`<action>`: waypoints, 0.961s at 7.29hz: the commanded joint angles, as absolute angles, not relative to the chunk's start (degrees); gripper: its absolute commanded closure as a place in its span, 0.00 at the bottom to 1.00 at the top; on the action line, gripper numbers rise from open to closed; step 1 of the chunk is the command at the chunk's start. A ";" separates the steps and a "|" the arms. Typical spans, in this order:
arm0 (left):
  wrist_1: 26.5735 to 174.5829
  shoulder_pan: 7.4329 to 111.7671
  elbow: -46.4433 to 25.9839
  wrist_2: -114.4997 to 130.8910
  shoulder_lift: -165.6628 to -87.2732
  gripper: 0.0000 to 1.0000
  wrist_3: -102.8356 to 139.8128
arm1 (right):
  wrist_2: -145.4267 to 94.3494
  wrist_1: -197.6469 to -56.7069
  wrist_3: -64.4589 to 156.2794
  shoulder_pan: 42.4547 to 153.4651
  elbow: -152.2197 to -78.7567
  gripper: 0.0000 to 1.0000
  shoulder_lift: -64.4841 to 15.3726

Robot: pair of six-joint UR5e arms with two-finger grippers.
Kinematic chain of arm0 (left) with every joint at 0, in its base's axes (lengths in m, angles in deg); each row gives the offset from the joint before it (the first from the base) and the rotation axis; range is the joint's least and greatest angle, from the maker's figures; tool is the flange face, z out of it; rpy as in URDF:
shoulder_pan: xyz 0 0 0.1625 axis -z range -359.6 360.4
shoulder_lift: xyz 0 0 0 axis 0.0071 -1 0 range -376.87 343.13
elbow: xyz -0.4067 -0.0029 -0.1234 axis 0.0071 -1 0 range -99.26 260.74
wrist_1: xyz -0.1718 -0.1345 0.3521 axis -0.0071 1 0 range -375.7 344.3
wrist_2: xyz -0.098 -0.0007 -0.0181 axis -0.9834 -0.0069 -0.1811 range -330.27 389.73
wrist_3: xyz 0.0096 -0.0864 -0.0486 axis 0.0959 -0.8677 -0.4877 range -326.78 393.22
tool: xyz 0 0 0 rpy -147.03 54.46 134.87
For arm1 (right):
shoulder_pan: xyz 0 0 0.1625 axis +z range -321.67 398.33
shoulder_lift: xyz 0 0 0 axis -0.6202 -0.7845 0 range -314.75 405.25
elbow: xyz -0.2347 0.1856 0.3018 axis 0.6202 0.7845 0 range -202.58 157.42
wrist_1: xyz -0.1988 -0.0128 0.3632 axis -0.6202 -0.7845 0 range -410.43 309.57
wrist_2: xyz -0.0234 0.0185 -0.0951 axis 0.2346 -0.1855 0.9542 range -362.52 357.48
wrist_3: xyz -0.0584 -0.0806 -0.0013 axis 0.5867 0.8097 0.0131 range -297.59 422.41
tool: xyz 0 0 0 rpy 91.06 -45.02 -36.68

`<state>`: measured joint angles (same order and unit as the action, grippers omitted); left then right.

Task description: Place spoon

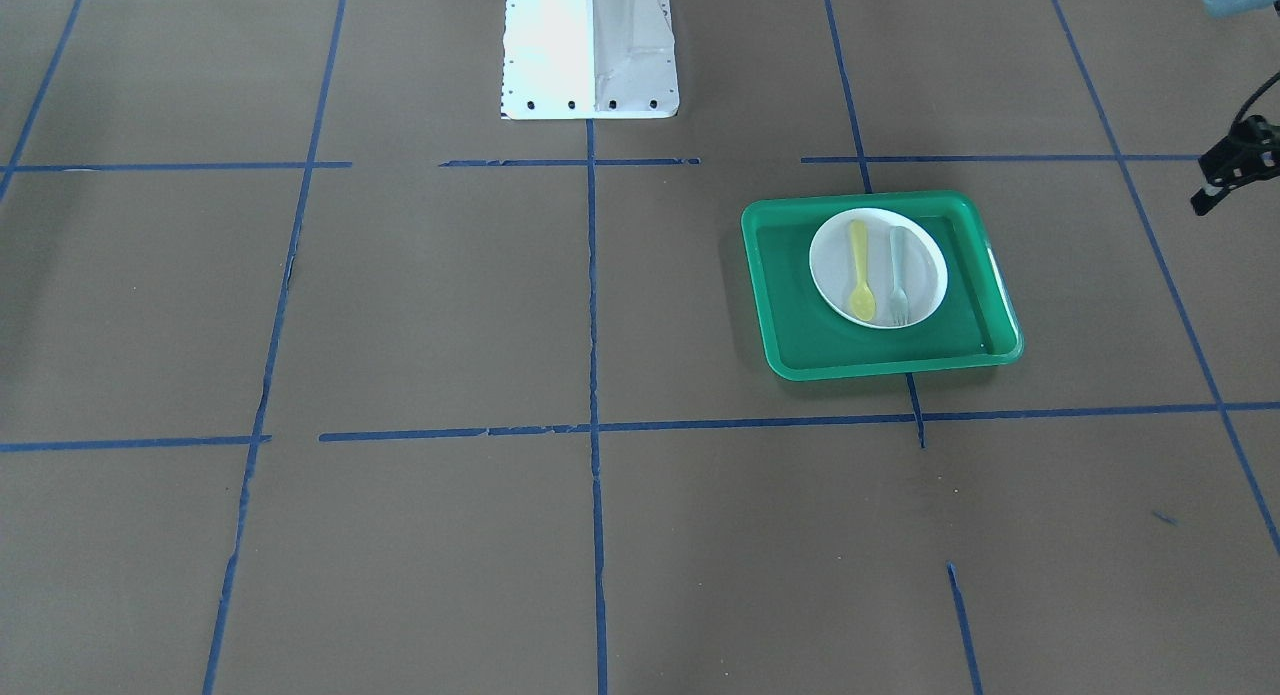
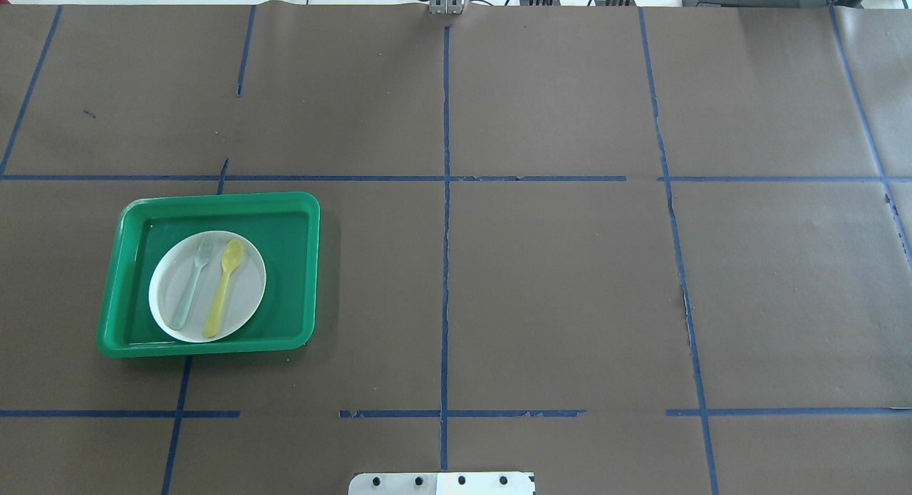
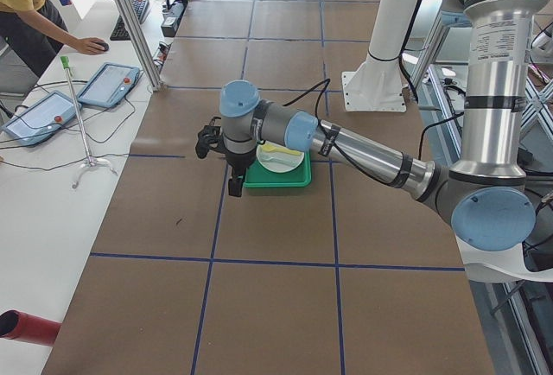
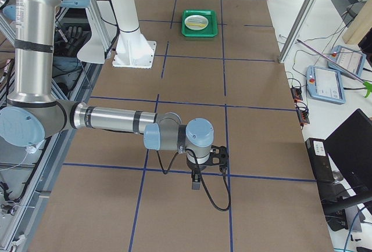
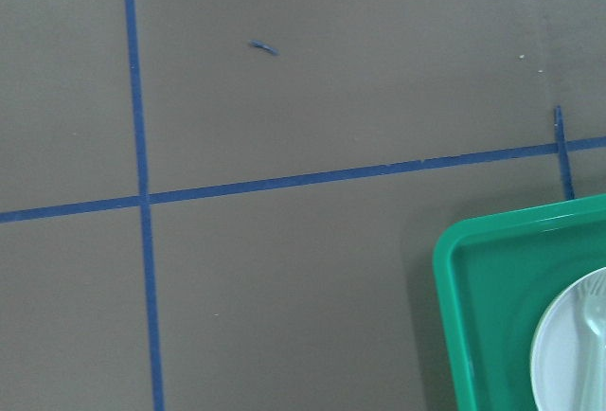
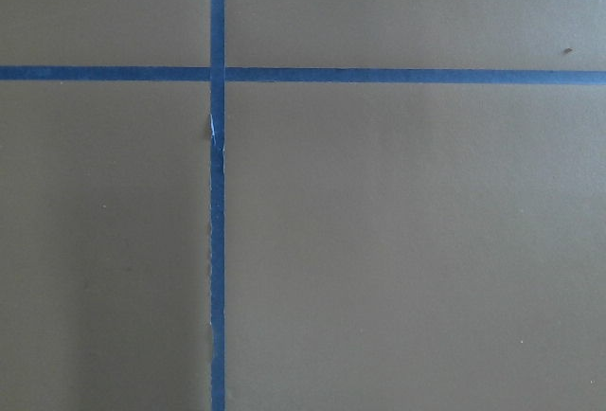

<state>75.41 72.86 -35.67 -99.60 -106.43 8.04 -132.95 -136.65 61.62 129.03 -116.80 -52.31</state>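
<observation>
Overhead, I see the spoon [image 2: 224,287] lying on the white plate [image 2: 249,281] in the green tray [image 2: 285,217], beside the fork [image 2: 192,281]. Only the side views show my left gripper [image 3: 232,183] and right gripper [image 4: 196,181], and both are open and empty. The brown worktop [image 2: 556,288] carries a blue tape grid [image 2: 446,267].

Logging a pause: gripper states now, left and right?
Left gripper: open and empty; spoon lies on the plate.
Right gripper: open and empty.

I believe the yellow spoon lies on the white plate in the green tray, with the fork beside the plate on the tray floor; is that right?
Not quite: the fork lies on the white plate too, beside the yellow spoon, as the overhead exterior view shows. The plate is in the green tray.
</observation>
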 commanded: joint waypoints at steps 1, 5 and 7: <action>90.31 57.87 -36.51 -92.66 -106.43 0.00 -14.06 | -132.95 -136.65 61.62 129.03 -116.80 0.00 -52.31; 98.99 40.16 -26.07 -84.18 -112.13 0.05 -30.12 | -132.95 -136.65 61.62 129.03 -116.80 0.00 -52.31; 98.82 37.42 -25.52 -82.95 -112.50 0.27 -31.03 | -132.95 -136.65 61.62 129.03 -116.80 0.00 -52.31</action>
